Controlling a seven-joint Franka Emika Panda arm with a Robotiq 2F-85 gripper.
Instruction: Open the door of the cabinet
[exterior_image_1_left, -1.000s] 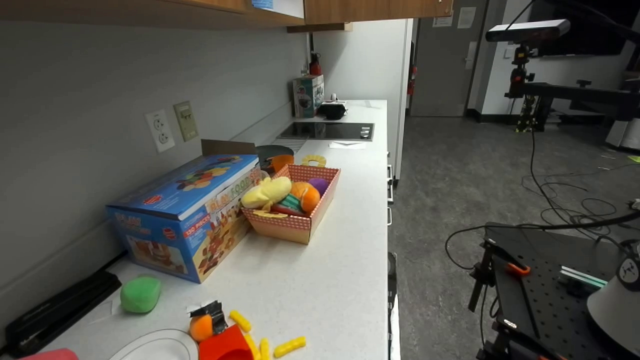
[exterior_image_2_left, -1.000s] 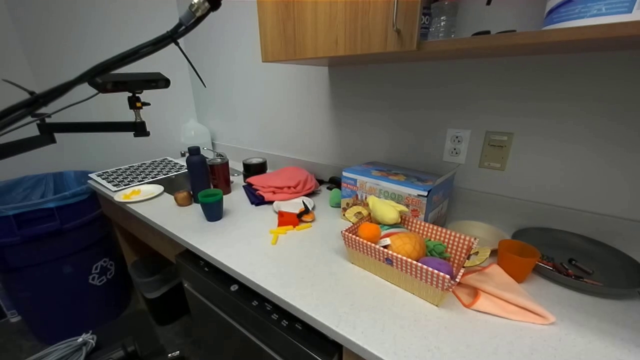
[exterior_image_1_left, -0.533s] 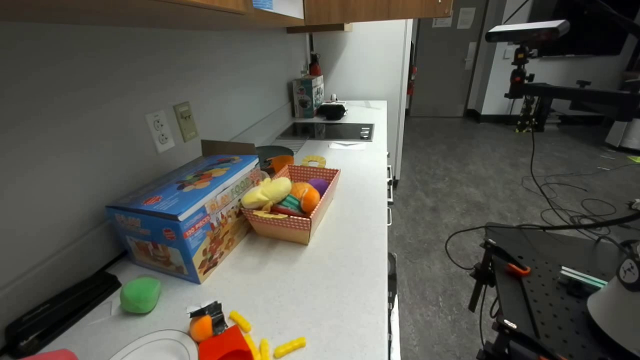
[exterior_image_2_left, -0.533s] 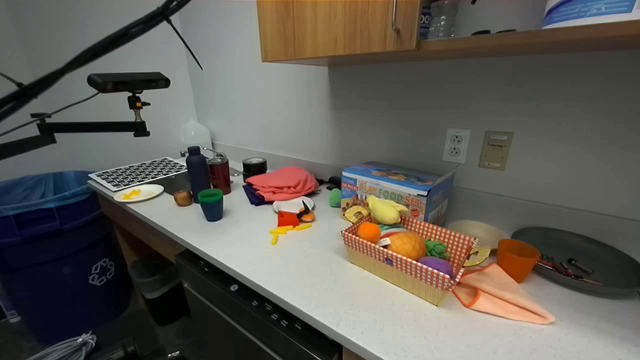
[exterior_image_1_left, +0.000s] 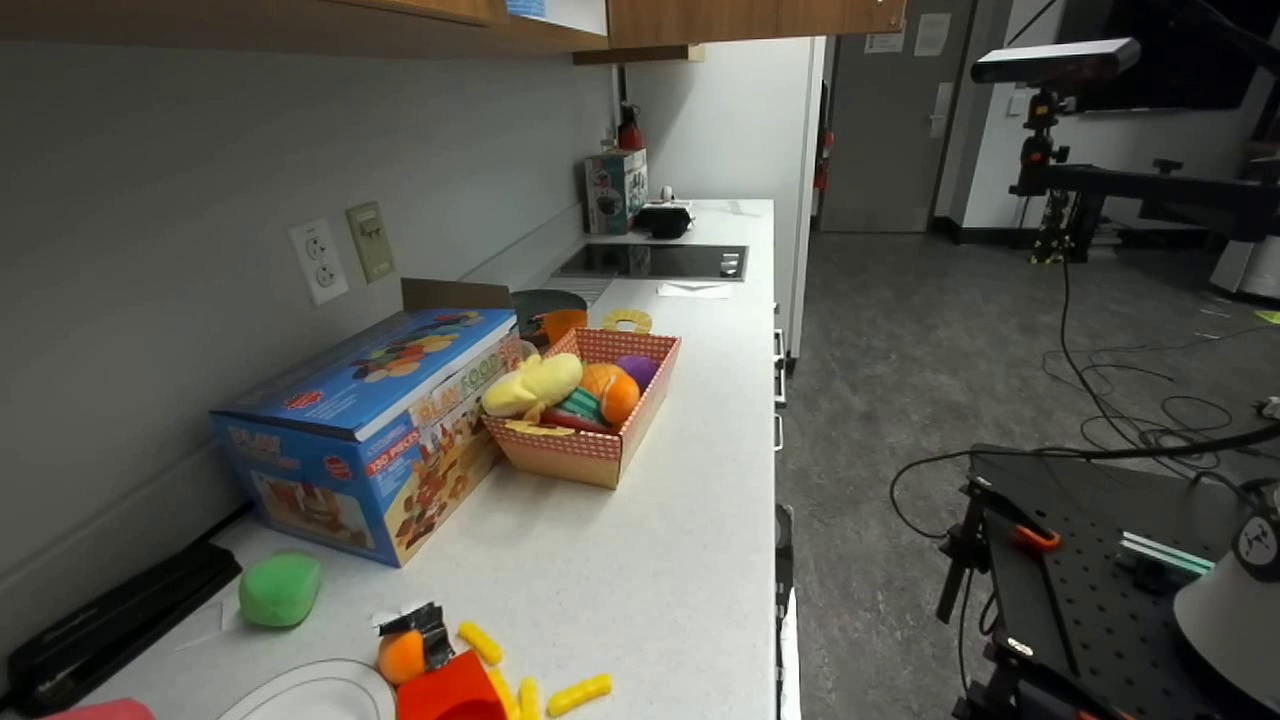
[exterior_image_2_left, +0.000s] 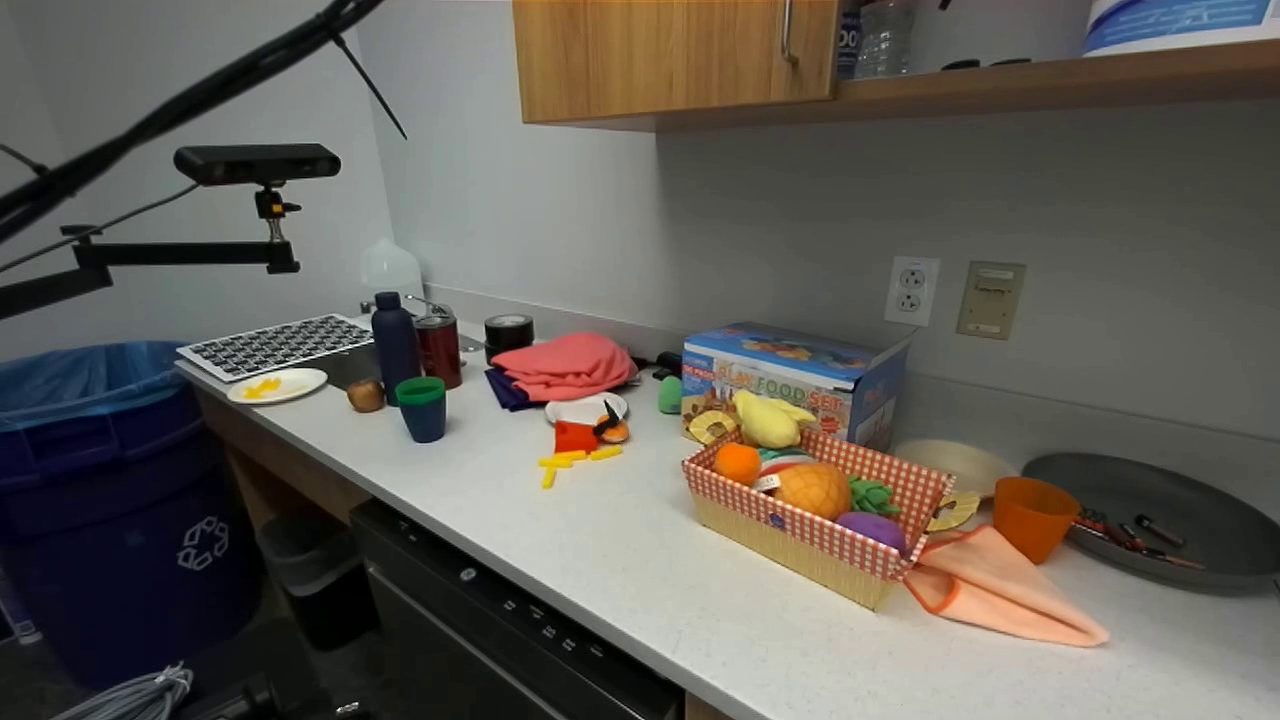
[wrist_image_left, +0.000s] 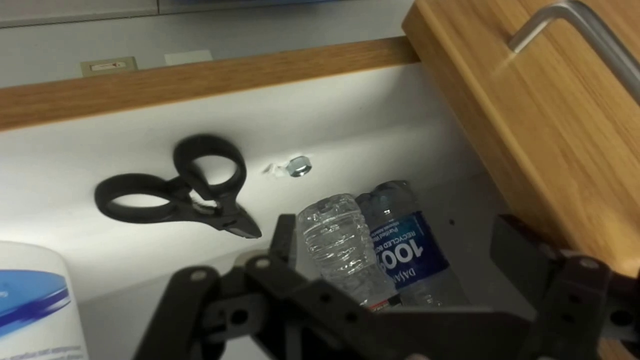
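The wooden cabinet door (exterior_image_2_left: 670, 60) has a metal bar handle (exterior_image_2_left: 788, 30) near its right edge. The door appears shut, while the shelf (exterior_image_2_left: 1000, 82) beside it is exposed. In the wrist view, the door (wrist_image_left: 525, 125) fills the upper right, with its handle (wrist_image_left: 595, 40) at the corner. My gripper (wrist_image_left: 401, 235) is open with nothing between its fingers, in front of the open cabinet. Its right finger overlaps the door's edge in the picture; I cannot tell if they touch. The handle lies outside the fingers. The exterior views do not clearly show the gripper.
Inside the cabinet are two bottles (wrist_image_left: 345, 240), black scissors (wrist_image_left: 200, 200) and a white container (wrist_image_left: 35, 300). A second wooden panel (exterior_image_1_left: 740, 22) juts out in an exterior view. Below are a food basket (exterior_image_2_left: 800, 545), a play food box (exterior_image_2_left: 790, 370) and a camera arm (exterior_image_2_left: 190, 255).
The thick black cable in an exterior view has moved up and left since a second ago, and its metal connector is gone from view. Since half a second ago almost nothing has changed.
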